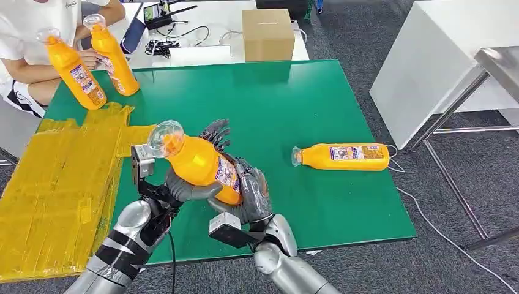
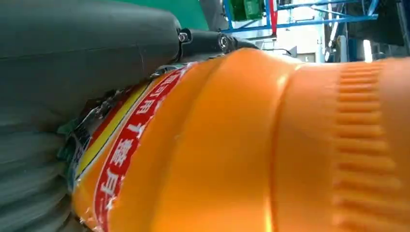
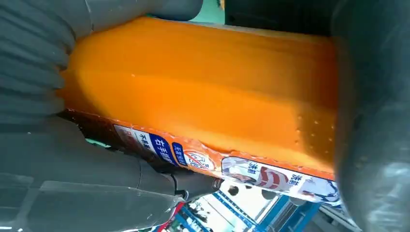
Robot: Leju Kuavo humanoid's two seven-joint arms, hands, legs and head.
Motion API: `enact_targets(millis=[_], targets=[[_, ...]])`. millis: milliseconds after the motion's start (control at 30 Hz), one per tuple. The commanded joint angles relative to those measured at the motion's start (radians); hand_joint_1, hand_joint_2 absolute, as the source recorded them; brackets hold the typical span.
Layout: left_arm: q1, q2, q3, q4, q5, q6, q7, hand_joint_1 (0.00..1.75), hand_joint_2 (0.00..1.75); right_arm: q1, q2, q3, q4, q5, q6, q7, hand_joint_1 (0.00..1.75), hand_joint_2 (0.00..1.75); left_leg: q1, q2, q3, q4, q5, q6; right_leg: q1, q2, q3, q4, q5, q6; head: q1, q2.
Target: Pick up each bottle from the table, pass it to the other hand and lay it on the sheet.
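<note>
Big green table [image 1: 294, 104] taking up most of the head view, with a crinkly yellow sheet [image 1: 55, 184] draped over its left side. Cardboard box [image 1: 267, 33] parked just past the far edge. Two orange bottles [image 1: 113, 55] standing tilted at the far left corner, steadied by a person's hand [image 1: 92, 59]. One more orange bottle [image 1: 343, 157] lying on its side on the green, well off to the right, cap pointing left. Mid-handoff near the front edge: held orange bottle [image 1: 199, 162] up off the table, clear cap tilted up and left, just right of the sheet. Left hand [image 1: 183, 187] wrapped under and around it, right hand [image 1: 251, 193] clamped on the labelled base end. Both grasping the same bottle, confirmed close-up in the wrist views.
</note>
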Motion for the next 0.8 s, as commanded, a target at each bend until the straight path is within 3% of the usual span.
enact_targets(millis=[33, 600, 633, 667, 800], targets=[[-0.055, -0.012, 0.051, 0.105, -0.001, 0.092, 0.0, 1.75, 1.75, -0.038, -0.014, 0.142, 0.001, 0.011, 0.02, -0.038, 1.75, 1.75, 0.0, 0.002, 0.004, 0.0, -0.001, -0.001, 0.0, 0.001, 0.003, 0.0, -0.001, 0.0, 0.0, 0.0], [-0.033, -0.029, 0.109, 0.078, 0.039, 0.167, -0.013, 1.75, 1.75, -0.045, -0.01, 0.142, 0.035, 0.001, 0.011, -0.026, 1.71, 1.75, 0.0, 0.002, 0.005, 0.0, -0.002, -0.002, 0.001, 0.001, 0.005, 0.0, -0.001, 0.0, 0.0, 0.0], [-0.03, -0.033, 0.118, 0.077, 0.047, 0.176, -0.015, 1.75, 1.75, -0.043, -0.01, 0.14, 0.034, 0.0, 0.006, -0.024, 0.96, 1.75, 0.001, 0.003, 0.007, 0.0, -0.003, -0.002, 0.001, 0.001, 0.007, 0.0, -0.002, 0.0, 0.0, 0.0], [-0.027, -0.033, 0.129, 0.075, 0.054, 0.187, -0.016, 1.75, 1.75, -0.04, -0.01, 0.135, 0.034, -0.003, 0.002, -0.022, 0.0, 1.75, 0.001, 0.002, 0.004, 0.0, -0.002, -0.001, 0.001, 0.001, 0.004, -0.001, -0.001, 0.0, 0.0, 0.0], [-0.018, -0.008, 0.158, 0.066, 0.034, 0.255, -0.031, 1.75, 1.75, -0.004, -0.042, 0.114, -0.076, -0.118, 0.117, -0.031, 0.0, 1.75, 0.001, 0.002, 0.006, -0.001, -0.002, -0.002, 0.001, 0.001, 0.005, -0.001, -0.002, 0.0, 0.0, 0.0]])
